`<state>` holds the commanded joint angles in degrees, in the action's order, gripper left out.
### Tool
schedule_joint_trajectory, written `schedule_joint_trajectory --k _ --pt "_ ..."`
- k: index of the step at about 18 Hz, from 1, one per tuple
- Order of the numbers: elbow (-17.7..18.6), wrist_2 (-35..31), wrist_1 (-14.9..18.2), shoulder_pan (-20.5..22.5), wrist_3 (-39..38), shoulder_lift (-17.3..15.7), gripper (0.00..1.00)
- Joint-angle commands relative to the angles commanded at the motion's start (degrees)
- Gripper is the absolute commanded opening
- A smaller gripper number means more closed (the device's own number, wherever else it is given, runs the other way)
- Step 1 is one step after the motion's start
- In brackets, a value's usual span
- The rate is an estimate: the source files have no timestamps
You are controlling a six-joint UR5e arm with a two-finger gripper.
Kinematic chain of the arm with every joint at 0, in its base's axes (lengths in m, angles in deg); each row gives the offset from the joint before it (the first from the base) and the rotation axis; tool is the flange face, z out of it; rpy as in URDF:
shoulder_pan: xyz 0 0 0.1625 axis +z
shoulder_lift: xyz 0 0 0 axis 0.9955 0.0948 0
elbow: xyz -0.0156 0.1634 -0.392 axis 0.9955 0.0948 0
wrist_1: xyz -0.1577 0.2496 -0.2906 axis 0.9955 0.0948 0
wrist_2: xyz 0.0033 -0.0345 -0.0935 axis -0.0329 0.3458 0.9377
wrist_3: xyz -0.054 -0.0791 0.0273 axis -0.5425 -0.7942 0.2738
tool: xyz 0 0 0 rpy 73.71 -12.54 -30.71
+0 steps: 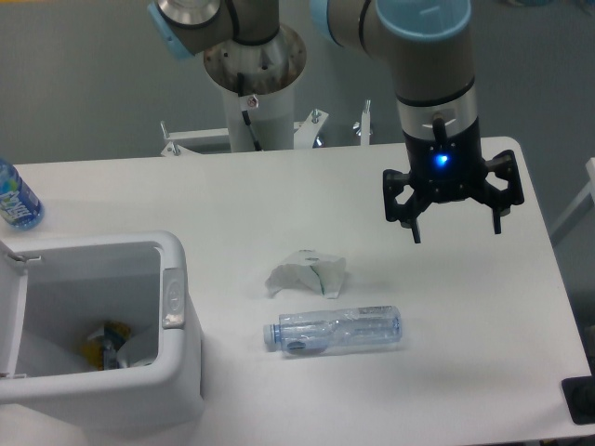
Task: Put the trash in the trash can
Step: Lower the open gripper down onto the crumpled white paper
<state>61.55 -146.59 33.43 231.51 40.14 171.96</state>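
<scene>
A crumpled white paper piece (307, 273) lies on the white table near its middle. Just in front of it a clear crinkled plastic bottle (335, 331) with a pale blue cap lies on its side, cap pointing left. The white trash can (177, 362) stands at the front left with its lid swung open to the left; some rubbish shows at its bottom. My gripper (456, 231) hangs above the table to the right of both pieces, open, with nothing between its fingers.
A small bottle with a blue label (16, 197) stands at the table's left edge behind the bin. The arm's white pedestal (258, 102) rises behind the table. A dark object (580, 400) sits at the front right corner.
</scene>
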Motion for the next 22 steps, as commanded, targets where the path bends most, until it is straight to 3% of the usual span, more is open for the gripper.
schedule_joint_trajectory --k 7,8,11,13,14,20,22 --pt "4.6 0.6 -0.4 -0.5 -0.5 -0.4 1.0" --pt "6.1 0.6 -1.9 -0.6 -0.5 -0.4 1.0" --pt "14.3 0.0 -10.4 -1.1 -1.1 -1.2 1.0" --pt "17.2 0.2 -11.0 -2.0 -0.2 -1.8 1.0" --pt "18.2 0.4 -10.9 -2.5 1.6 -1.8 1.0" --pt "23.6 3.1 -9.0 -3.1 30.6 -1.9 1.0" --pt "25.5 3.0 -9.0 -4.3 35.0 -1.5 1.0"
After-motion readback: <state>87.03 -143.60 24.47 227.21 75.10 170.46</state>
